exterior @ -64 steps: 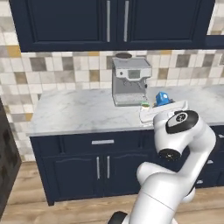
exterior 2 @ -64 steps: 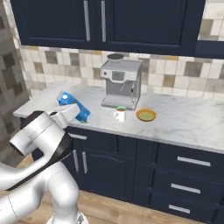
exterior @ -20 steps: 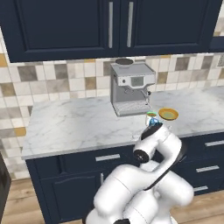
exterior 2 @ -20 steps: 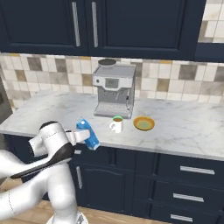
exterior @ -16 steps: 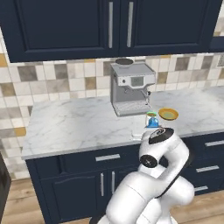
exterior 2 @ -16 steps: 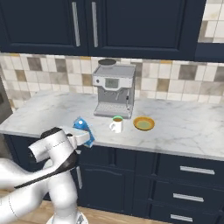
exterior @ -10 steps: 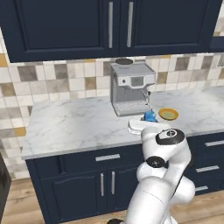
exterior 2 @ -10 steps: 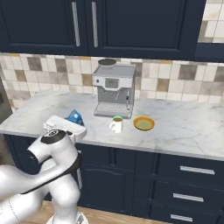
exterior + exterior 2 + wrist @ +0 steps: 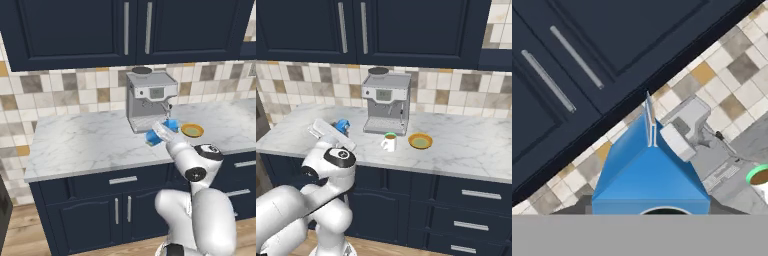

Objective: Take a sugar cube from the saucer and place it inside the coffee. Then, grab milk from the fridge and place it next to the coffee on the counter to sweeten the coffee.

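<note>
I have my claw (image 9: pixel 161 131) clamped on the milk (image 9: pixel 159 134), carrying it above the counter (image 9: pixel 85 145) with the carton tipped well off upright, its long axis slanting as my hand leans forward.

Going left to right in the right base view, the order is what my next move turns on. First comes the milk (image 9: pixel 342 125), held over the left part of the counter (image 9: pixel 466 150), near its front edge. Then the grey espresso machine (image 9: pixel 387 109) stands further back by the tiled wall. In front of it and a little right sits the coffee (image 9: pixel 389 142), its green rim clear of everything. Just right of the cup lies the saucer (image 9: pixel 420 141).

So the cup lies to the right of my claw, and the free marble beside it on my side is the gap to aim for. From my hand's camera the milk (image 9: pixel 651 175) fills the middle, the espresso machine (image 9: pixel 698 131) sits beyond it and the coffee (image 9: pixel 760 178) shows at the right edge. I judge I must travel right, swing the carton upright, then lower it beside the cup without nudging it.
</note>
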